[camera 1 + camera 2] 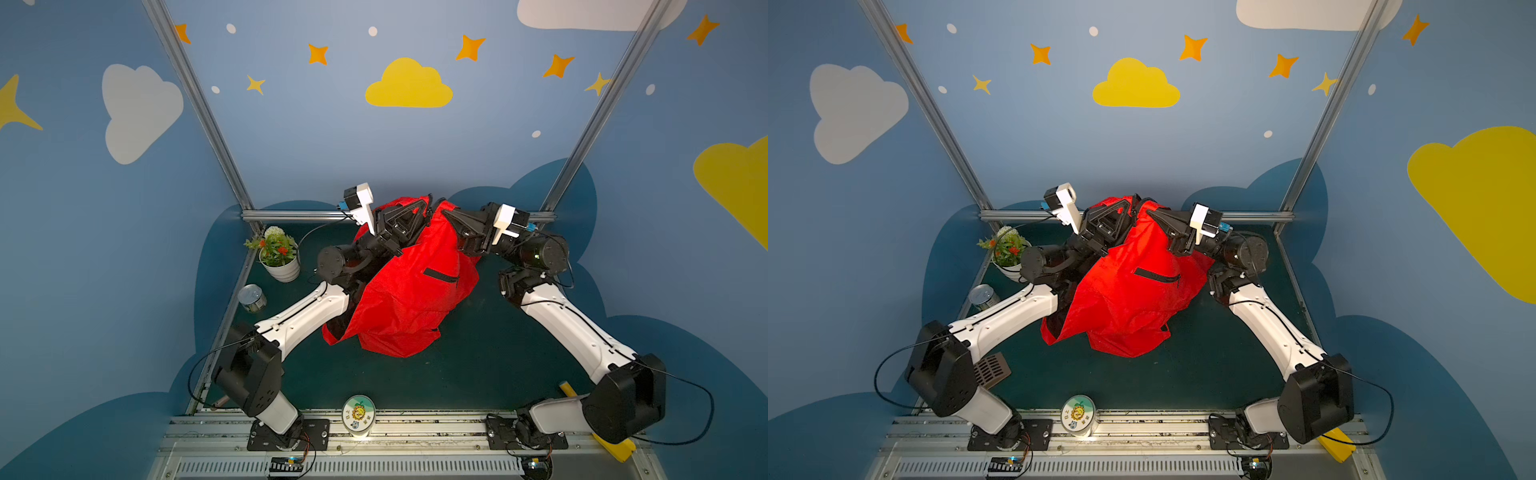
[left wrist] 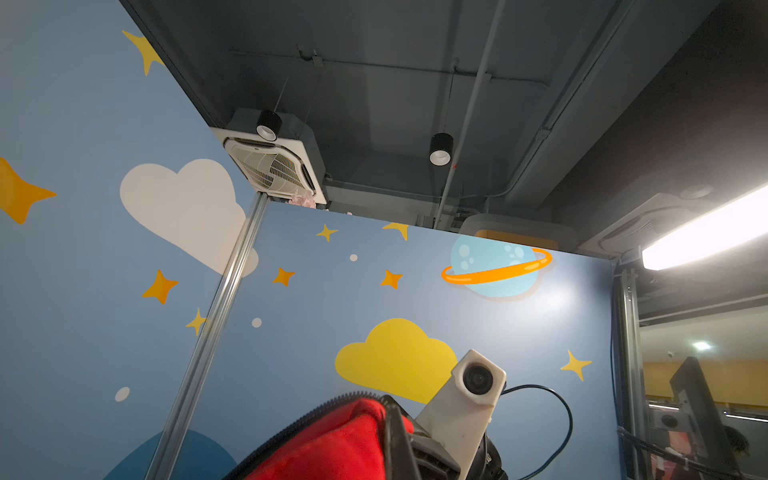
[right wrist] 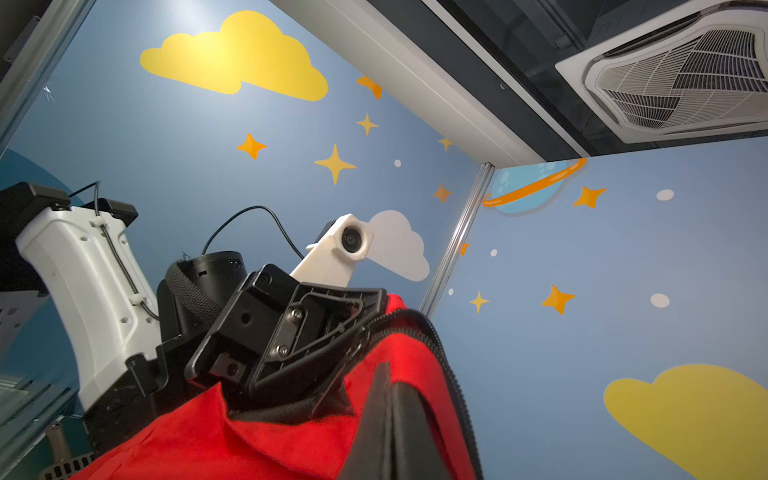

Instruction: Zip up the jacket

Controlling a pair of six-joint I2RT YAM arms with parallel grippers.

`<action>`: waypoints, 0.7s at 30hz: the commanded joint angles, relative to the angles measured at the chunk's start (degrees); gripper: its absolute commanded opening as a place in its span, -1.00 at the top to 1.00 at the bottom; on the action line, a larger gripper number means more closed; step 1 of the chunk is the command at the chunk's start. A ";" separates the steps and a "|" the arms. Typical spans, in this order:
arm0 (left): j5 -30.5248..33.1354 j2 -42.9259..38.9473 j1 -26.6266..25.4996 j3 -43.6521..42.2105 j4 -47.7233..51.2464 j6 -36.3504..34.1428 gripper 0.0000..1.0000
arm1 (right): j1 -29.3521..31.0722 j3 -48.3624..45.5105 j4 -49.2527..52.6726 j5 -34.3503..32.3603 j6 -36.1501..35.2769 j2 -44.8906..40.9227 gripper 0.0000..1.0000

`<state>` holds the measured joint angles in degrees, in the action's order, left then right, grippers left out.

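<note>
The bright red jacket (image 1: 407, 299) (image 1: 1125, 299) hangs from both grippers over the dark green table, its lower part bunched on the tabletop. A black pocket zip (image 1: 440, 275) shows on its front. My left gripper (image 1: 420, 204) (image 1: 1128, 206) and right gripper (image 1: 444, 212) (image 1: 1152, 212) are raised close together at the jacket's top edge, each shut on the fabric. In the left wrist view red cloth (image 2: 332, 444) edged with black zipper teeth (image 2: 299, 419) lies against my shut left gripper (image 2: 393, 438). In the right wrist view my right gripper (image 3: 392, 415) pinches red fabric (image 3: 270, 436) beside a zipper row (image 3: 440, 345).
A potted plant (image 1: 276, 253) and a tin can (image 1: 252, 298) stand at the table's left edge. A round lidded tub (image 1: 358, 415) sits at the front rail. A yellow object (image 1: 615, 451) lies at the front right. Metal frame posts and a back rail (image 1: 291, 215) bound the table.
</note>
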<state>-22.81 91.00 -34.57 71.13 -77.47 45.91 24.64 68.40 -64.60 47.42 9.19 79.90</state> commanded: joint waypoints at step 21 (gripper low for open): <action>8.79 -4.33 -5.16 -3.52 -2.56 -29.52 0.94 | 1.75 -2.29 -5.98 -7.09 -0.05 -2.44 1.00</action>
<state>-14.79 88.58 -39.03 67.72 -77.56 21.63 26.11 66.19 -66.81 43.05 9.17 79.77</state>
